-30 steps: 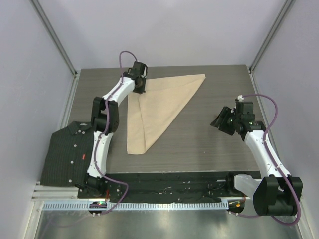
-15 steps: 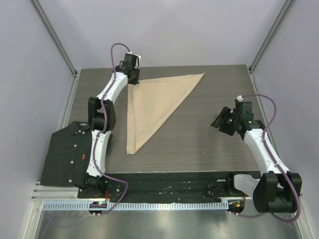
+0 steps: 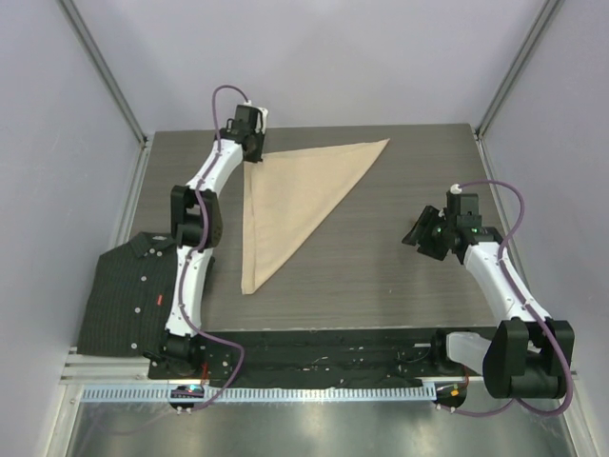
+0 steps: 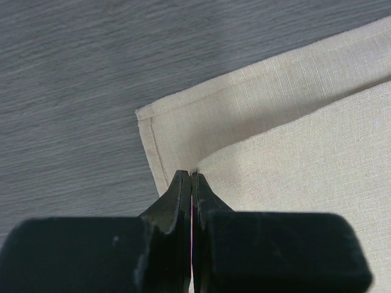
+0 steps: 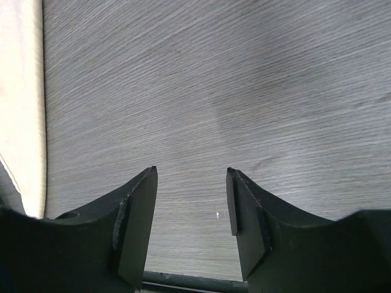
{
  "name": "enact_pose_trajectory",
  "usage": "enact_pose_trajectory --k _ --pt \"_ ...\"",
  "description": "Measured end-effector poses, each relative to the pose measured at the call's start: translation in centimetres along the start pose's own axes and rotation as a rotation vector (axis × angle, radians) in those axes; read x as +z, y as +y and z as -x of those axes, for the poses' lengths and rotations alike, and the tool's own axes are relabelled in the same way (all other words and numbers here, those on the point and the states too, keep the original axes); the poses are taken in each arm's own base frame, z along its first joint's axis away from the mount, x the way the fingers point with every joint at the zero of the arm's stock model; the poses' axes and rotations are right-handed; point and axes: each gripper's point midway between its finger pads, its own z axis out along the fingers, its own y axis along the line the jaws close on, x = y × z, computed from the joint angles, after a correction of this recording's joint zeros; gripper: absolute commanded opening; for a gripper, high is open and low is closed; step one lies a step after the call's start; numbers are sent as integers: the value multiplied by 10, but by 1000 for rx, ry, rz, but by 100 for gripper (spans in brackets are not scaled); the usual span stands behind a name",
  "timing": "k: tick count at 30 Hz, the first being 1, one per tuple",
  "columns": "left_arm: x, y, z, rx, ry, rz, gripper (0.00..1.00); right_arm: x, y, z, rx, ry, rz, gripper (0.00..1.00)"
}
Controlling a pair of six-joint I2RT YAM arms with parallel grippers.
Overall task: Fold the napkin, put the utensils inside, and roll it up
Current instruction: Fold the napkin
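Reaching far-left, left arm (image 3: 214, 171) | jaws pinching napkin (image 3: 295, 195) corner | right arm (image 3: 495, 276) bent, jaws open

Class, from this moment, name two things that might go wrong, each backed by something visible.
1. The left gripper is shut on the upper-layer corner of the napkin, which sits short of the lower corner. A pull might skew or reopen the fold.
2. No utensils show in any view, and the right gripper hangs open over the bare table, so loading may stall.
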Motion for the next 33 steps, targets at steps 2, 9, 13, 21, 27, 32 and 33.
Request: enact_pose_trajectory --k 2,9,13,21,27,32,33 --pt "-1 4 5 -3 -14 4 0 1 -1 -1 1 5 -3 57" --pt "2 17 16 -13 -51 18 0 3 -1 -1 3 10 -6 57" --pt "11 21 13 -3 -48 23 0 4 -1 -1 3 11 -6 57" --pt "17 22 9 3 -42 19 0 7 -4 -3 5 19 -15 57" --pt "18 25 16 -1 -67 23 0 9 -6 -5 8 26 -22 57" --pt "20 28 18 -4 -79 27 0 12 -7 -5 9 31 -26 57" --pt "21 28 19 -3 -81 28 0 13 -7 -5 10 34 -27 57"
